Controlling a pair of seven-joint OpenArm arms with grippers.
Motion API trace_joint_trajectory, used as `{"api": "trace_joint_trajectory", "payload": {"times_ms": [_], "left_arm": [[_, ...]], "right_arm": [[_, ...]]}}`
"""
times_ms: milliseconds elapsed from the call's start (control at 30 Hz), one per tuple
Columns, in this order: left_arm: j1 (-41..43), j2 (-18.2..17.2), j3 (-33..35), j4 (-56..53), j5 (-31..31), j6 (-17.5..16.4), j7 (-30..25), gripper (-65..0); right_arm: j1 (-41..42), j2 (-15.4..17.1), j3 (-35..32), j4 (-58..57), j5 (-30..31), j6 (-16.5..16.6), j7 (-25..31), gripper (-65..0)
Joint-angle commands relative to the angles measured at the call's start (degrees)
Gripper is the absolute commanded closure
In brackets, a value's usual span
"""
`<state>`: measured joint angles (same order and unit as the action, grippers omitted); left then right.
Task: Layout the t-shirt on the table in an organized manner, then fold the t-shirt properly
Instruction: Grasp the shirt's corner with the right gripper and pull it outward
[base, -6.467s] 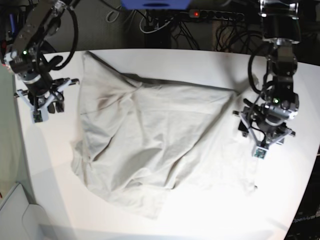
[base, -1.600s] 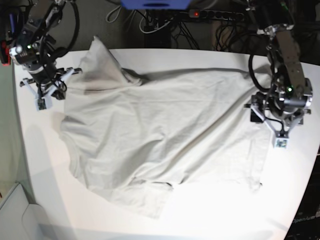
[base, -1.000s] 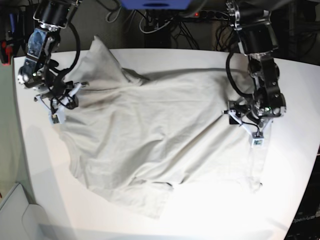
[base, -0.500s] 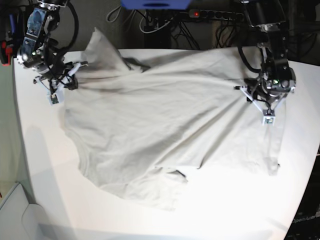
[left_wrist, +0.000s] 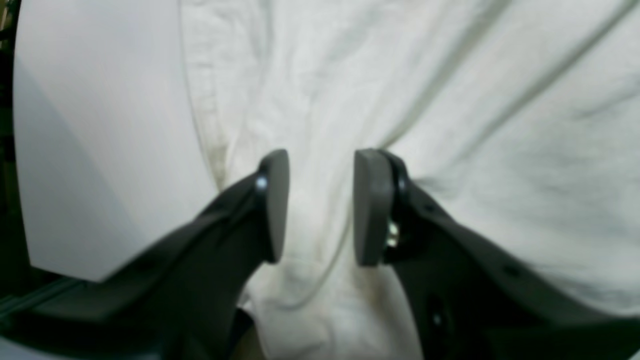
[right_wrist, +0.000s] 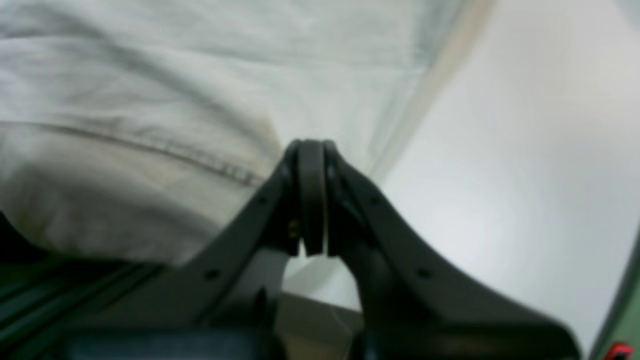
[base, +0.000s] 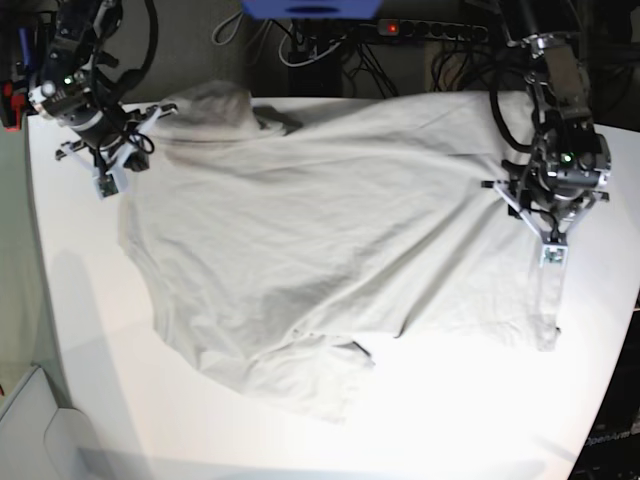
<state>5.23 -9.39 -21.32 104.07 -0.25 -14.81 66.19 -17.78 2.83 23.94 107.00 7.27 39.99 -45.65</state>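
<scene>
The pale grey-beige t-shirt (base: 330, 220) lies spread and wrinkled over most of the white table (base: 90, 330). My right gripper (base: 110, 172) is at the shirt's far left edge. In the right wrist view it (right_wrist: 311, 200) is shut, above the t-shirt (right_wrist: 150, 75) near a seam, beside bare table (right_wrist: 500, 150). My left gripper (base: 548, 238) is over the shirt's right side. In the left wrist view it (left_wrist: 322, 165) is open, jaws apart just above the t-shirt (left_wrist: 450, 100), close to its edge and the table (left_wrist: 100, 125).
A power strip with a red light (base: 430, 30) and tangled cables lie behind the table's far edge. A blue object (base: 310, 8) sits at the top centre. A pale bin corner (base: 30, 420) is off the table's left front.
The shirt's raised far-left sleeve has dropped and shifted right. My left gripper has moved slightly right and toward the front. The shirt's right part lies flatter.
</scene>
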Motion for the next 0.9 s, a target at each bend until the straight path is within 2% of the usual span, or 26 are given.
{"api": "trace_joint_trajectory", "payload": {"times_ms": [0,133,267,467,667,867], "left_arm": [[-0.8,-0.59,-0.26,1.11,0.21,0.26,-0.83,-21.1],[-4.22,-0.41,-0.26,-3.19,0.21,0.26,-1.27,-21.2],[-6.86,-0.24,-0.26,-8.12,0.21,0.26,-1.27,-21.2],[-7.39,-0.59,-0.26,-13.48,0.21,0.26,-1.36,-21.3],[-5.72,-0.77,-0.26,-15.24,0.21,0.26,-3.12,-21.3],[-3.7,-0.77,-0.26,-15.06,0.21,0.26,-3.12,-21.3]], "right_arm": [[0.86,0.47,0.1,1.7,0.95,0.01,1.82,0.0],[5.78,0.47,-0.25,0.74,0.86,0.01,1.38,0.0],[10.79,0.73,-3.68,-2.08,0.78,0.01,1.38,0.0],[17.74,1.87,-5.53,-15.0,0.69,0.01,1.47,0.0],[19.23,2.84,-5.61,-24.85,0.69,0.01,1.82,0.0],[15.45,2.58,-5.61,-23.44,0.78,0.01,1.82,0.0]]}}
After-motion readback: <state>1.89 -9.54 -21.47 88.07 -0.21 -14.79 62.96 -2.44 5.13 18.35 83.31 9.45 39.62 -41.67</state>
